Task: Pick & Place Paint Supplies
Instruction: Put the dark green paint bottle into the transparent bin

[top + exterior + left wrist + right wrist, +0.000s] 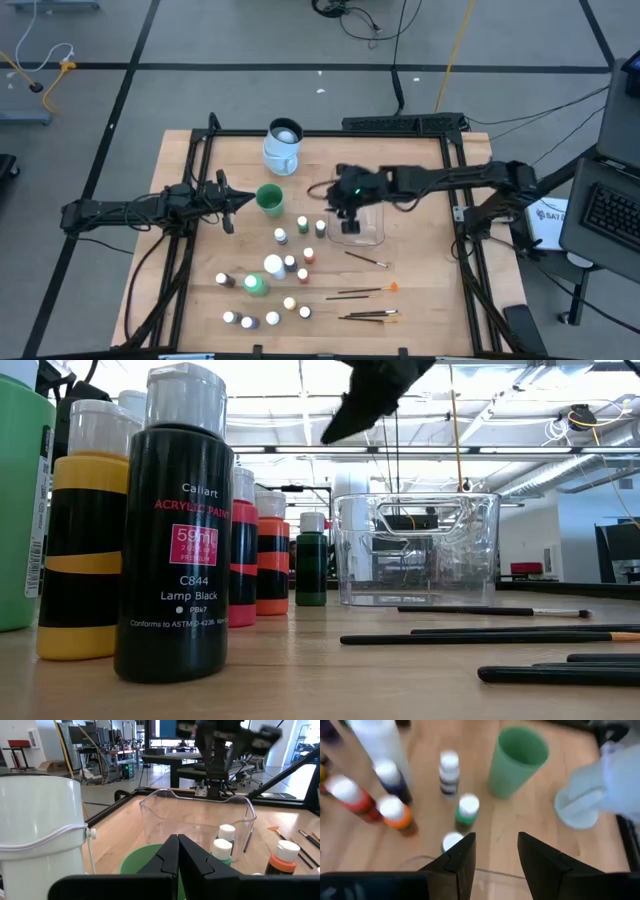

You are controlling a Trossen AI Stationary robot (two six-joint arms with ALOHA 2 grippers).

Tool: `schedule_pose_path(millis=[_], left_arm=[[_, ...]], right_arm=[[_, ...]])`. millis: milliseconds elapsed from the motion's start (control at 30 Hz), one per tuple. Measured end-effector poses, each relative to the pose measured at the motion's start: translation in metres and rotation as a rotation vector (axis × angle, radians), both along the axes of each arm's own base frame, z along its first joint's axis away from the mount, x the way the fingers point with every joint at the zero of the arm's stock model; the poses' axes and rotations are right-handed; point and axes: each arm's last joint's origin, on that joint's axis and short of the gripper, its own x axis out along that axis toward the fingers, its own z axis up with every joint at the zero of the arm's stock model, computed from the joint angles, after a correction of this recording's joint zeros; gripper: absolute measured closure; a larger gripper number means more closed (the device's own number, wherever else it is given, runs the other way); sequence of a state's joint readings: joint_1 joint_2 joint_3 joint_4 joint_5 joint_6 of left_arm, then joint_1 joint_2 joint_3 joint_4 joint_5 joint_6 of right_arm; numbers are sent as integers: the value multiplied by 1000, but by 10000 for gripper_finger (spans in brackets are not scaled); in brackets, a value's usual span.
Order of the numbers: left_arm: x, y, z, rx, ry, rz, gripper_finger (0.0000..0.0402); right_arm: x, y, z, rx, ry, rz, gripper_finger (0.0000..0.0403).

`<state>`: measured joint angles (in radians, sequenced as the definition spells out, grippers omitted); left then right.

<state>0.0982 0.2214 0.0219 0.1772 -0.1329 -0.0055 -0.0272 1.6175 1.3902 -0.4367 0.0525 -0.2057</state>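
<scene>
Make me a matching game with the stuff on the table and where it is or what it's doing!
Things:
1. green cup
2. clear tub
3. brushes
4. left tool

Places or states:
A. lying flat on the wood near the table's front right
B. shut, right beside the green cup
C. under the right tool, which is open
D. standing between the mug and the little paint bottles

Pairs: 1-D, 2-C, 3-A, 4-B

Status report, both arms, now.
Right end effector open, empty, over clear tub. Left end effector shut beside green cup. Paint bottles on table, unobstructed.
</scene>
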Motion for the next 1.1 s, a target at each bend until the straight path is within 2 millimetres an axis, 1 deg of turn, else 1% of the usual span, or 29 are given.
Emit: schedule_pose_path(millis=[100, 267, 333, 400, 467, 633, 700, 967, 1100], left_arm=[[0, 0, 0, 0, 0, 0, 396], [0, 0, 0, 0, 0, 0, 396], [0, 0, 0, 0, 0, 0, 396], [0, 0, 0, 0, 0, 0, 396], [0, 0, 0, 0, 0, 0, 396], [0, 0, 0, 0, 0, 0, 396], [0, 0, 0, 0, 0, 0, 396], [0, 0, 0, 1, 1, 0, 396], [0, 0, 0, 1, 1, 0, 396]], right_arm=[[11, 11, -19, -41, 53, 30, 261], [27, 28, -37, -31, 46, 74, 260], [31, 32, -47, -35, 60, 87, 254], [37, 35, -52, -33, 36, 89, 243], [41, 36, -52, -31, 15, 84, 228], [45, 36, -65, 18, 43, 43, 191], [44, 35, -64, 39, 39, 19, 183], [44, 34, -64, 106, 34, -47, 179], [42, 30, -66, 127, 71, -82, 179]])
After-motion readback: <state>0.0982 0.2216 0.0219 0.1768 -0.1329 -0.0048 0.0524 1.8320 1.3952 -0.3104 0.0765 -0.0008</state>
